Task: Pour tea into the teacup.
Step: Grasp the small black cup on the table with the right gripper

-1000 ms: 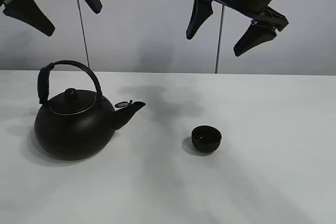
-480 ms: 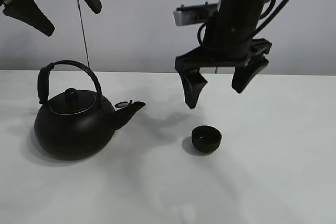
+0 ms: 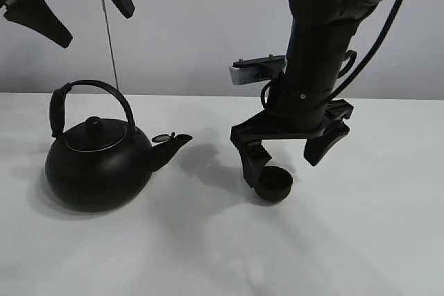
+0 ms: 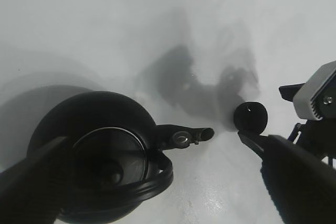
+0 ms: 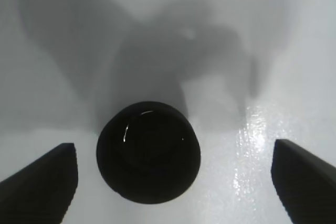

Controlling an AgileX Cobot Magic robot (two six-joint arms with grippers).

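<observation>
Right end effector (image 3: 281, 170) lowered, straddling teacup (image 3: 276, 188) | teacup partly hidden

The right arm (image 3: 322, 39) stands steeply above the right tool (image 3: 283, 164), which points downward with its fingers spread wide. The left tool (image 3: 94, 24) hangs high, also spread wide.

Entry: you have no legible text, label, brand, number or sign in any of the three views.
</observation>
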